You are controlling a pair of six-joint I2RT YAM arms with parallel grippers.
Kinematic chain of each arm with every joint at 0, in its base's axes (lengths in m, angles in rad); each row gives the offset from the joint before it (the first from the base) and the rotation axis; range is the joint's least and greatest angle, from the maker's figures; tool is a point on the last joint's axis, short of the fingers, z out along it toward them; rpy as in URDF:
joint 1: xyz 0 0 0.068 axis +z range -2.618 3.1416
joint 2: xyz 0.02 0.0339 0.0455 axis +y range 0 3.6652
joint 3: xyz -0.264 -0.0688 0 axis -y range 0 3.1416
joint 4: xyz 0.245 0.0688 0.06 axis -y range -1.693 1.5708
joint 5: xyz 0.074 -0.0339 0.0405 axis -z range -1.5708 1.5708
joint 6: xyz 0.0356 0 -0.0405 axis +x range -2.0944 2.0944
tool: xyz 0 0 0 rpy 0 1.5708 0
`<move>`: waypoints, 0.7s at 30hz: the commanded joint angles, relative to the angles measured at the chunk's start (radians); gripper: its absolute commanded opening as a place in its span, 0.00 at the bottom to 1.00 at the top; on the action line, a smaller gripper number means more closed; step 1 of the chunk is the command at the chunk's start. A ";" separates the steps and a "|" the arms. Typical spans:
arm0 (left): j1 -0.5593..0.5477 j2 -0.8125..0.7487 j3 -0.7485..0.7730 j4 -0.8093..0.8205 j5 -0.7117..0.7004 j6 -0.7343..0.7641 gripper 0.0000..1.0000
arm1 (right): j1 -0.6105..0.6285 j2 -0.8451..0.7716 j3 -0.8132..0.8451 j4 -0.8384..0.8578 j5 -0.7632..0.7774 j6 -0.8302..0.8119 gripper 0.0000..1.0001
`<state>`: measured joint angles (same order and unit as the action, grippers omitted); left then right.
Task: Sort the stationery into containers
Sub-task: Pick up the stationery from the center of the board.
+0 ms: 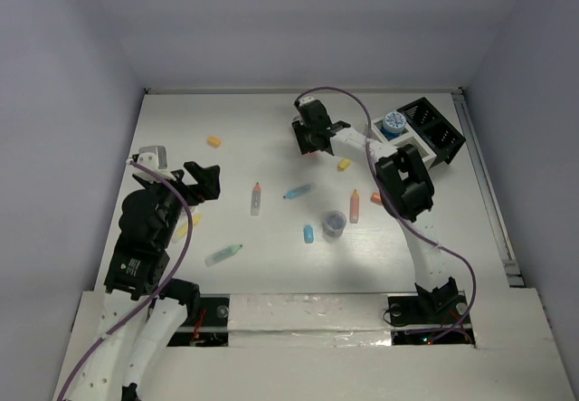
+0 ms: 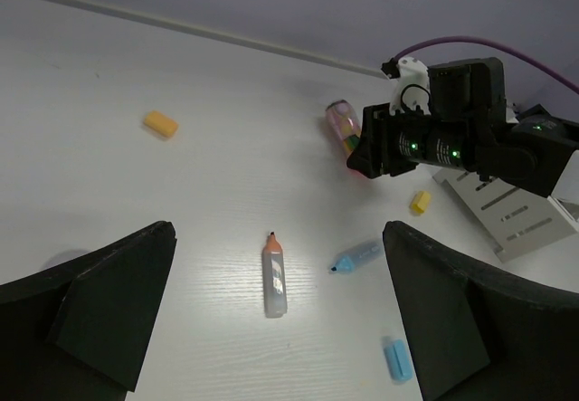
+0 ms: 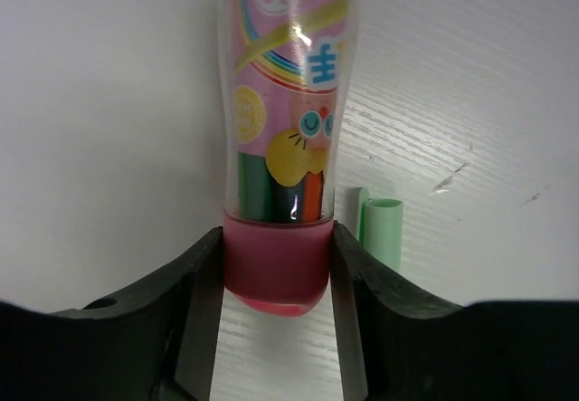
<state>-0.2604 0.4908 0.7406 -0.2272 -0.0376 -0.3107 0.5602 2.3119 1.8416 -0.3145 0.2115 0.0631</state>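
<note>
Right gripper [image 3: 276, 238]: my two fingers are closed to a narrow gap and press on both sides of the pink cap of a clear tube [image 3: 285, 102] with a pink printed label and coloured sticks inside. I hold it by that end only. The tube's long axis runs straight out ahead of the fingers, in line with them. It looks to lie on or just above the white table [image 1: 271, 265], and I cannot tell which. A mint piece [image 3: 382, 229] lies just beside the cap, apart from my finger. The organizer [image 1: 445, 138] stands near, to the right of this gripper in the top view, at the table's far right. Its white half already holds a blue jar [image 1: 393, 122], and its black half looks empty. Left gripper [image 1: 204, 184]: fingers spread wide, holding nothing, well apart from the organizer. Assessment: my right arm is far the nearer, so the carry falls to it. With the tube projecting forward, I judge it must be tipped end-down over a compartment.
</note>
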 commanded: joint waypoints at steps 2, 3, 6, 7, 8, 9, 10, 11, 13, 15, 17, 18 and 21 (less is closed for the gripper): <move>0.004 0.009 0.000 0.057 0.008 0.016 0.99 | 0.033 -0.023 0.015 0.044 0.051 -0.016 0.42; 0.004 0.011 0.002 0.057 0.008 0.016 0.99 | 0.043 -0.032 -0.010 0.055 0.055 -0.019 0.37; 0.004 0.011 0.002 0.060 0.011 0.015 0.99 | 0.064 -0.077 -0.039 0.074 0.069 -0.022 0.28; 0.004 0.011 0.000 0.060 0.013 0.015 0.99 | 0.064 -0.091 -0.063 0.080 0.071 -0.023 0.27; 0.004 0.011 0.000 0.060 0.013 0.015 0.99 | 0.073 -0.124 -0.077 0.083 0.071 -0.022 0.24; 0.004 0.011 0.000 0.061 0.013 0.016 0.99 | 0.084 -0.144 -0.094 0.083 0.069 -0.020 0.24; 0.004 0.011 0.000 0.060 0.016 0.016 0.99 | 0.084 -0.167 -0.131 0.092 0.066 -0.017 0.23; 0.004 0.011 0.000 0.060 0.016 0.015 0.99 | 0.095 -0.192 -0.148 0.094 0.043 -0.017 0.23; 0.004 0.014 0.002 0.060 0.015 0.013 0.99 | 0.104 -0.275 -0.206 0.094 0.014 -0.019 0.23; 0.004 0.015 0.002 0.061 0.015 0.013 0.99 | 0.104 -0.371 -0.244 0.089 -0.038 -0.016 0.22; 0.004 0.014 0.002 0.063 0.016 0.007 0.99 | 0.104 -0.436 -0.301 0.077 -0.101 -0.022 0.21; 0.004 0.014 -0.001 0.068 0.019 0.005 0.99 | 0.104 -0.466 -0.317 0.069 -0.119 -0.022 0.20; 0.004 0.041 -0.001 0.075 0.075 -0.004 0.99 | 0.104 -0.577 -0.366 0.023 -0.178 -0.016 0.20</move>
<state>-0.2604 0.5026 0.7406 -0.2146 -0.0235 -0.3115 0.6647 1.8599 1.5024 -0.3035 0.1211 0.0494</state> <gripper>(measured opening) 0.989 0.515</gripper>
